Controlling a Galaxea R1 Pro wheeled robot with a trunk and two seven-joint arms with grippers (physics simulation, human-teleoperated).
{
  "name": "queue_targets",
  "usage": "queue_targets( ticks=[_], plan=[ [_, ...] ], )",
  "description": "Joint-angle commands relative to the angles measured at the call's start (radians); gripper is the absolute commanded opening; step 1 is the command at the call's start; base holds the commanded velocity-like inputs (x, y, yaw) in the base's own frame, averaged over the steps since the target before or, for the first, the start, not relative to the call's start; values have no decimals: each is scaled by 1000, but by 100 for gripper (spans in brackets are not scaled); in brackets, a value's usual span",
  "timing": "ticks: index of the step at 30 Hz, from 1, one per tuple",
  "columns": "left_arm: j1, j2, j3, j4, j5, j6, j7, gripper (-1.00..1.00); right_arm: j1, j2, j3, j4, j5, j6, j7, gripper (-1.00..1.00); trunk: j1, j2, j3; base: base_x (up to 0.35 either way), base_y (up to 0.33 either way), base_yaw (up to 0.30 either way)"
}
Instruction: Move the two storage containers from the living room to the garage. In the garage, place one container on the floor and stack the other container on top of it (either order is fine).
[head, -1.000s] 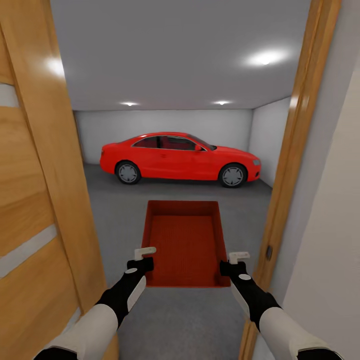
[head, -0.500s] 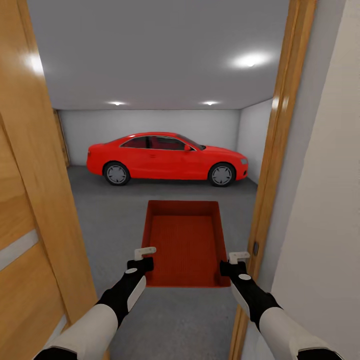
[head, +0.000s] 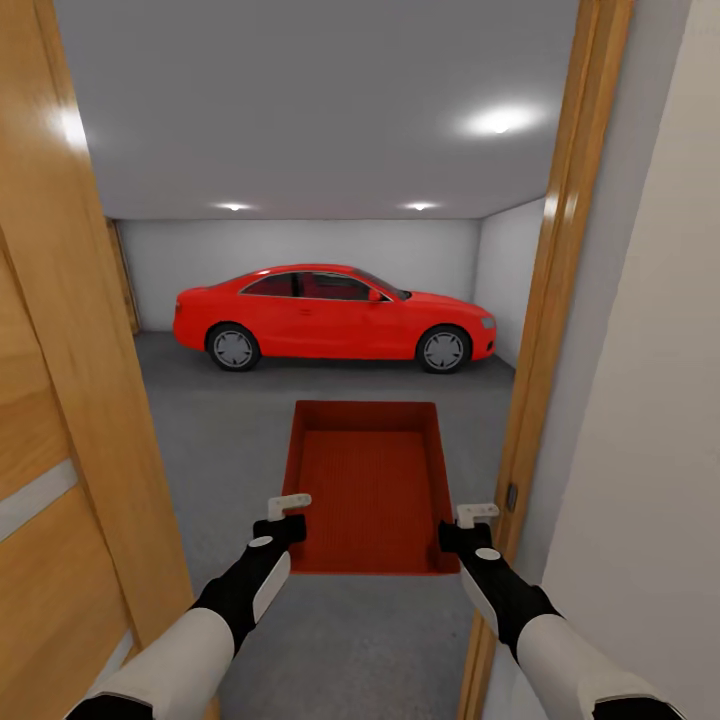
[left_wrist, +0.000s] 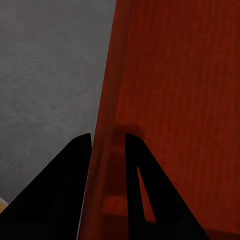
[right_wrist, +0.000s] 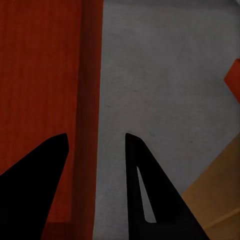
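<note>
Bin (head: 372, 488) held by both side walls, left gripper (head: 291, 513) and right gripper (head: 470, 523) each clamped on one. Tight doorway: risk of clipping the frame (head: 548, 300) and twisting the bin loose.

A garage is seen through a wooden door frame (head: 545, 330), with an open wooden door (head: 60, 420) at 9 o'clock. A red car (head: 330, 317) is parked at 12 o'clock on grey concrete floor (head: 200, 420), lit by ceiling lights (head: 497, 121).
</note>
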Motion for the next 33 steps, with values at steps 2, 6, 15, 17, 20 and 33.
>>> queue_targets(
  ticks=[2,6,15,17,20,33],
  plan=[
    [-1,18,46,-5,-16,2,54,-100,0,-9,-65,2,2,2,-17,-100,0,-1,0,0,0,0],
    [-1,18,46,-5,-16,3,54,-100,0,-9,-64,2,2,1,-17,-100,0,-1,0,76,57,0],
    [-1,18,46,-5,-16,3,53,-100,0,-8,-65,2,3,1,-17,-100,0,-1,0,193,163,0],
    [-1,18,46,-5,-16,3,53,-100,0,-8,-64,2,3,1,-17,-100,0,-1,0,125,67,0],
    [-1,18,46,-5,-16,3,53,-100,0,-8,-64,2,3,1,-17,-100,0,-1,0,103,29,0],
    [-1,18,46,-5,-16,3,53,-100,0,-8,-64,2,3,1,-17,-100,0,-1,0,75,38,0]
  ],
)
